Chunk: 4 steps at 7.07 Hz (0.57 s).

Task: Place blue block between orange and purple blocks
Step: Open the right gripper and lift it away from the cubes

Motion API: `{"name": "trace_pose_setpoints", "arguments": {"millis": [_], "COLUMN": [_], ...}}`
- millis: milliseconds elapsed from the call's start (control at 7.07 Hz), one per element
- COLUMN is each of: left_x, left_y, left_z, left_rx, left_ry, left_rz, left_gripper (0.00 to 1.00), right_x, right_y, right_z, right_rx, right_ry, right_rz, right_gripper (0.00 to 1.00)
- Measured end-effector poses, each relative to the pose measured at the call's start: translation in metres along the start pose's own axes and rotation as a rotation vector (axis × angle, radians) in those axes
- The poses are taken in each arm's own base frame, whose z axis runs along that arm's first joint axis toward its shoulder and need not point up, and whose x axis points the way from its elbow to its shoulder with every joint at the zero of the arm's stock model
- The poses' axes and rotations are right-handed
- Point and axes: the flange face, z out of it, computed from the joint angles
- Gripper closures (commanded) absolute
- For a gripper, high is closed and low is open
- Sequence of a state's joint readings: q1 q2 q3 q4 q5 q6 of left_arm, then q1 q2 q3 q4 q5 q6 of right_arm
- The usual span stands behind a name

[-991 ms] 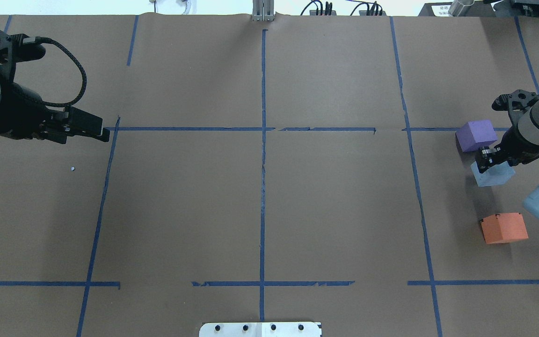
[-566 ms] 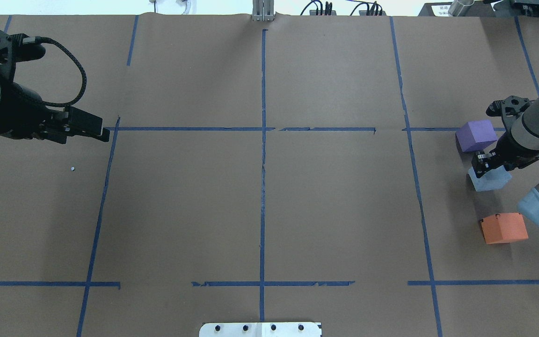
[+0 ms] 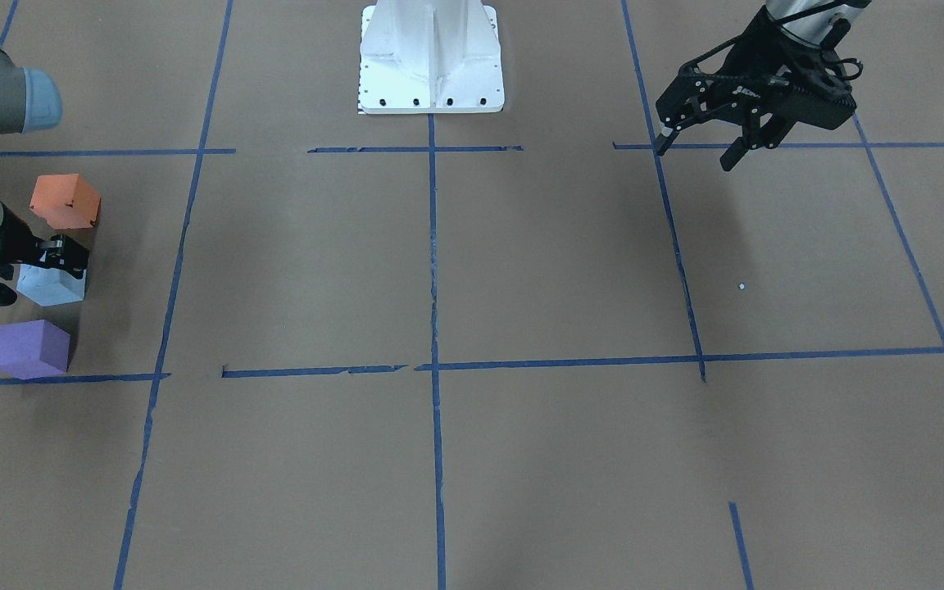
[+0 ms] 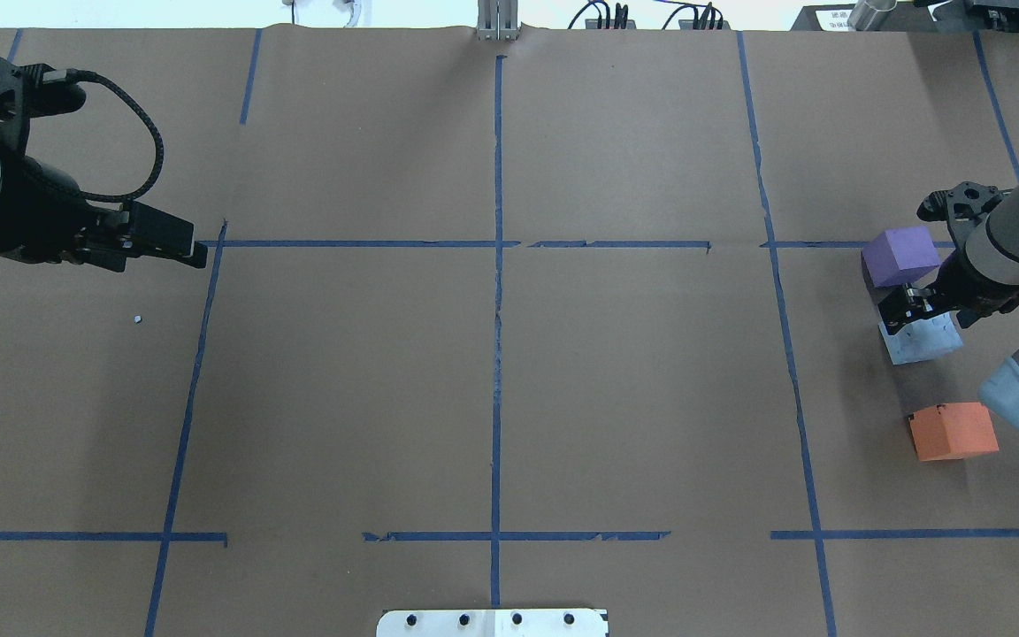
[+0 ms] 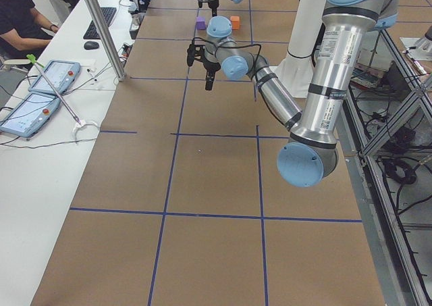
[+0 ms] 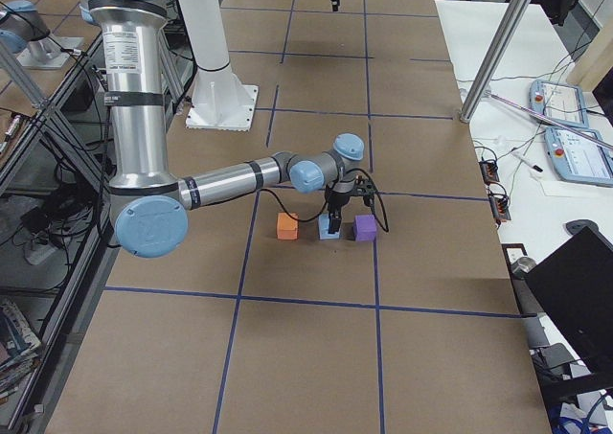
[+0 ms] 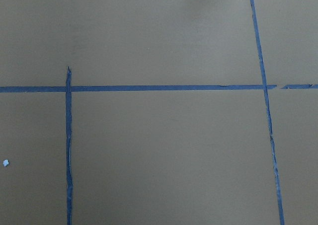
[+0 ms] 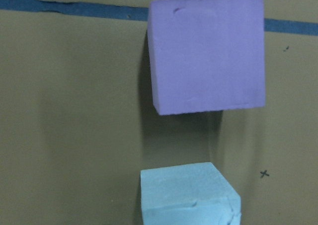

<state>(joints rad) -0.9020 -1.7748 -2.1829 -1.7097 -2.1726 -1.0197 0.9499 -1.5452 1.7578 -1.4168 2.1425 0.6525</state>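
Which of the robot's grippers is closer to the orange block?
Right. The right gripper is letting go of the blue block beside the orange block; the left gripper hangs far across the table.

A pale blue block (image 4: 921,343), purple block (image 4: 899,255) and orange block (image 4: 952,431) lay on brown paper (image 4: 651,398) gridded with blue tape (image 4: 495,398).

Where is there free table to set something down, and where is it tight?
Free: the middle of the table, across the centre tape line, out to the left gripper. Tight: the robot's right end, where purple block, blue block and orange block line up with small gaps, the right gripper on the blue one.
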Motion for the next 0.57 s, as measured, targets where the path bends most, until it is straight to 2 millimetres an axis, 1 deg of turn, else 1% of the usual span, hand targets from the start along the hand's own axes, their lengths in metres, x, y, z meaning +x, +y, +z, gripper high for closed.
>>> {"name": "trace_pose_setpoints", "arguments": {"millis": [142, 283, 425, 566], "left_x": [-0.002, -0.008, -0.022, -0.047], "left_y": [0.0, -0.002, -0.008, -0.02], "left_z": [0.001, 0.006, 0.013, 0.015], "left_rx": [-0.002, -0.008, -0.017, -0.026], "left_ry": [-0.004, -0.018, -0.05, -0.103], "left_rz": [0.001, 0.017, 0.061, 0.128], "left_gripper": [0.0, 0.0, 0.0, 0.0], "right_x": [0.009, 0.03, 0.064, 0.108], "right_y": [0.011, 0.023, 0.029, 0.03], "right_z": [-0.024, -0.059, -0.096, -0.124], "right_rx": [0.038, 0.089, 0.134, 0.162], "right_ry": [-0.021, -0.045, -0.082, -0.134], "right_rz": [-0.001, 0.022, 0.057, 0.083], "right_gripper": [0.0, 0.0, 0.0, 0.0]}}
